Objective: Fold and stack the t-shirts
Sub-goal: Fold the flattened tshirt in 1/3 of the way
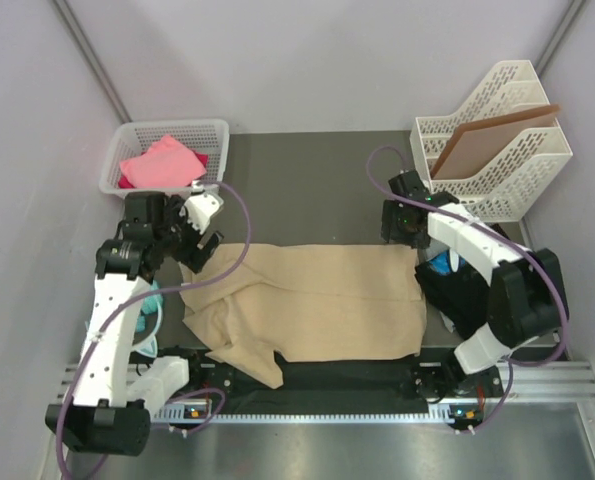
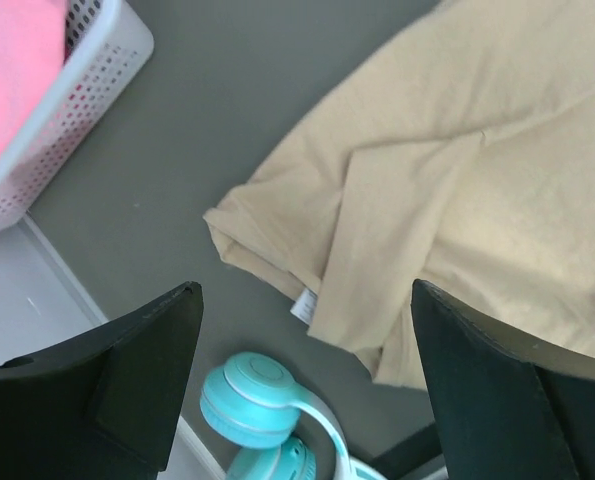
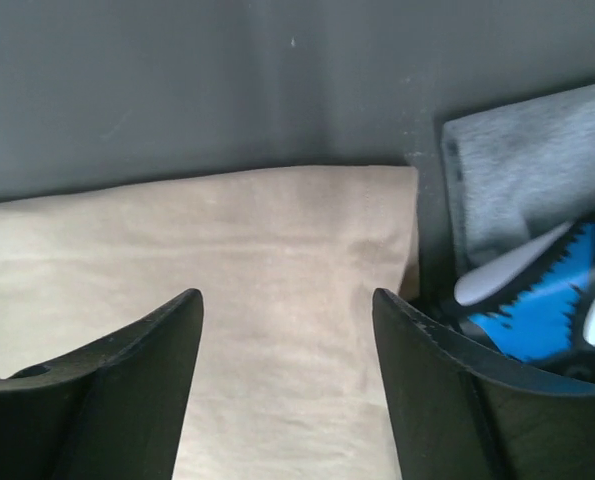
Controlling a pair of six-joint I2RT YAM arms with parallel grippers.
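We judge little done: the tan shirt (image 1: 317, 300) lies loosely spread on the table (image 1: 307, 190), the pink shirt (image 1: 162, 160) in the basket (image 1: 114, 160), left claw (image 1: 195, 248) and right claw (image 1: 402, 228) both released.

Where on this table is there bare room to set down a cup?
The widest bare patch is the dark table strip beyond the tan shirt, between the white basket and the file rack. The right edge is crowded with dark shirts; teal headphones crowd the left edge.
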